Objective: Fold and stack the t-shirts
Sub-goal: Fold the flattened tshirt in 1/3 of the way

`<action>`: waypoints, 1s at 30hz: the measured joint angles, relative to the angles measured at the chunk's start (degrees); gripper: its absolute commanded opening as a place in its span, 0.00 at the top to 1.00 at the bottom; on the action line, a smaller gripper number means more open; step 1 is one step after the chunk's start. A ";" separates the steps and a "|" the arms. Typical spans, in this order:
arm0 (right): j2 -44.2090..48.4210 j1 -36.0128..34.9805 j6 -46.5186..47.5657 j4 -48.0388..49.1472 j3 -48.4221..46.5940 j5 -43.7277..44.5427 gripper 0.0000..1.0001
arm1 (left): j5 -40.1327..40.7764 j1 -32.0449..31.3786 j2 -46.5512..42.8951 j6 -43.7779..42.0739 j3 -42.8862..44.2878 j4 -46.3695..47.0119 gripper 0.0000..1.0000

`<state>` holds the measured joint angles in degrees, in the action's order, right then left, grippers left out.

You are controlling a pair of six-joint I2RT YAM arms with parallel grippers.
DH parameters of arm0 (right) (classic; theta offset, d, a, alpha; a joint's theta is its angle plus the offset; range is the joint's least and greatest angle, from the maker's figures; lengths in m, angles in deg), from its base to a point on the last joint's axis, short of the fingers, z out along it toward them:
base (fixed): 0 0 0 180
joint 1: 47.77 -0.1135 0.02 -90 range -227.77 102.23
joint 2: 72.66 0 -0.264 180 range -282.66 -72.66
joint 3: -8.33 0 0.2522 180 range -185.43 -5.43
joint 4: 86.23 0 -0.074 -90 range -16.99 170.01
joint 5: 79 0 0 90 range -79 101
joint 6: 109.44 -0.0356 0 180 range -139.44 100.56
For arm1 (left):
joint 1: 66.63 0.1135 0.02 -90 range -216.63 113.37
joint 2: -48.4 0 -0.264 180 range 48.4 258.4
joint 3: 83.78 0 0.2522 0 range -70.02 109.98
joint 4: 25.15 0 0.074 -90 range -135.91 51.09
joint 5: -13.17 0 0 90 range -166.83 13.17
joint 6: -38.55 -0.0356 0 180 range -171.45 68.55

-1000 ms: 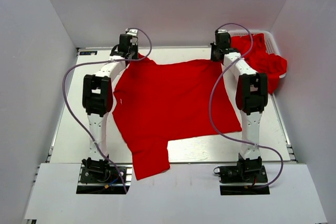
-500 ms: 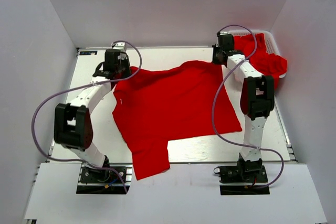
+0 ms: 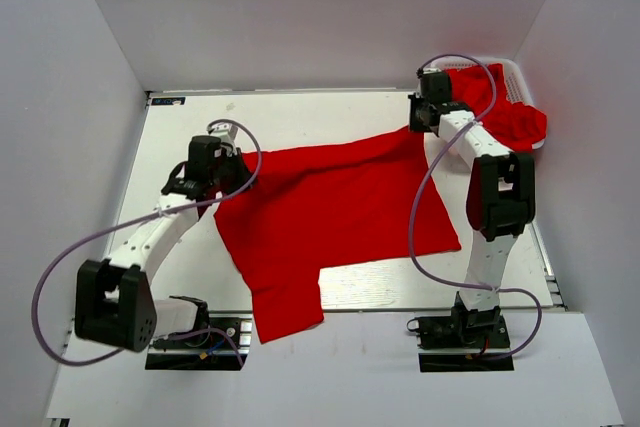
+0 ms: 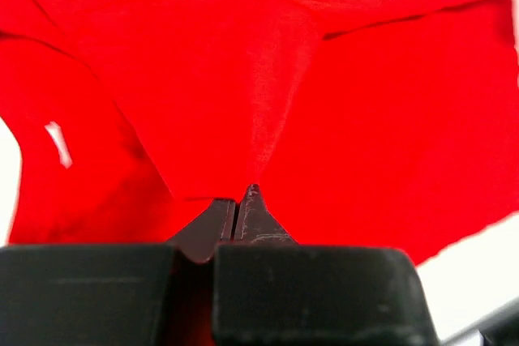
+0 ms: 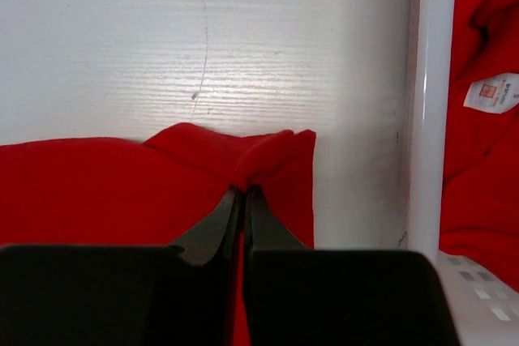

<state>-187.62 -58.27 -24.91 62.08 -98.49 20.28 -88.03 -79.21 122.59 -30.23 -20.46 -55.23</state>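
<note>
A bright red t-shirt (image 3: 330, 217) lies spread on the white table, one sleeve hanging over the near edge. My left gripper (image 3: 222, 179) is shut on its left far corner, pulled toward the near side; in the left wrist view (image 4: 241, 192) red cloth fills the frame, with a small white label (image 4: 57, 143) at the left. My right gripper (image 3: 418, 125) is shut on the shirt's right far corner (image 5: 268, 155), held near the table's far right. More red t-shirts (image 3: 505, 112) lie heaped in the basket at far right.
A white plastic slotted basket (image 3: 520, 82) stands at the far right corner; its rim (image 5: 430, 103) shows right of my right gripper. White walls enclose the table on three sides. Purple cables loop from both arms.
My left gripper has drawn the shirt's left far corner toward the near side and upward. My right gripper shifted slightly right, still holding its corner.
</note>
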 measured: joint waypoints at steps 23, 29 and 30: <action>2.10 0.66 2.01 -3.65 4.63 1.36 0.94 | -9.11 -3.37 -13.29 2.69 -12.57 -12.81 0.90; 2.10 0.66 1.77 -4.92 5.05 2.21 0.61 | -10.75 -4.07 -13.27 1.38 -12.59 -17.20 0.23; 2.10 0.66 1.68 -5.14 5.05 2.60 0.57 | -10.73 -4.09 -13.25 1.25 -12.35 -18.14 0.20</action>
<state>-185.52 -57.61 -23.23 56.94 -93.44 22.88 -98.76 -83.29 109.35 -28.99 -32.81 -73.37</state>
